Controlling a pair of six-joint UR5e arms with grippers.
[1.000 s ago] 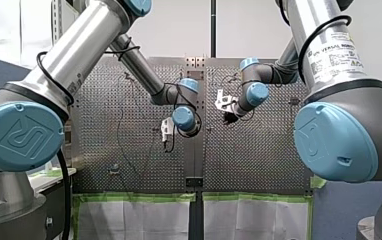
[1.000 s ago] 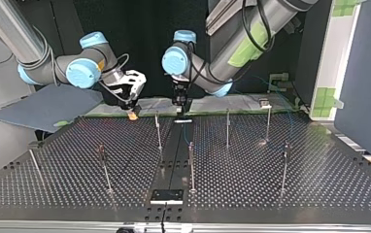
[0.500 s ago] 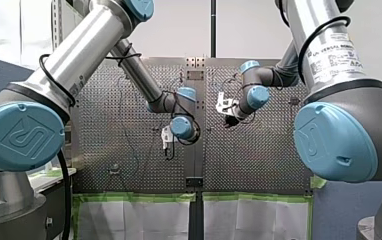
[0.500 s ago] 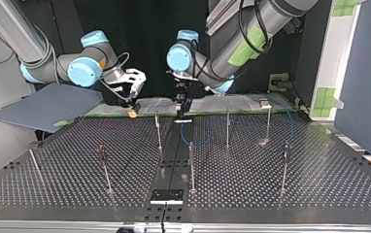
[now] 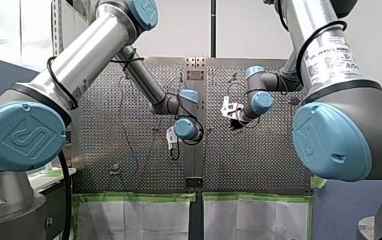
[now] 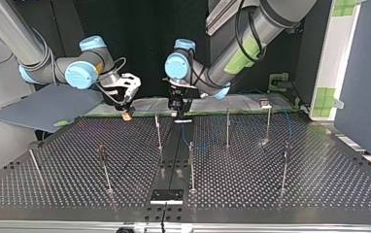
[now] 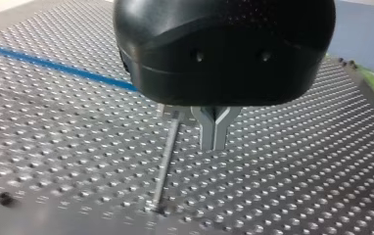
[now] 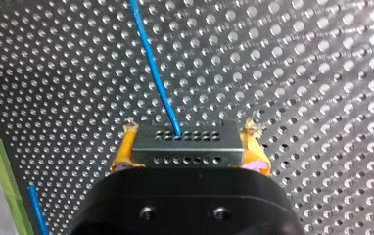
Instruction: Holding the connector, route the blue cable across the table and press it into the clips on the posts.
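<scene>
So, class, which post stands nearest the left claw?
The post standing between left claw and right claw in the top view; every other post is farther off.

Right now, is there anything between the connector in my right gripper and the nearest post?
Nothing visible does. In the top view only bare table lies between the connector, held by my right gripper, and that post. My left gripper hangs beyond the post, not between.

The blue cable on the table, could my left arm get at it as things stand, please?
Probably yes: the blue cable lies uncovered beside my left gripper, which is shut and must open first.
</scene>
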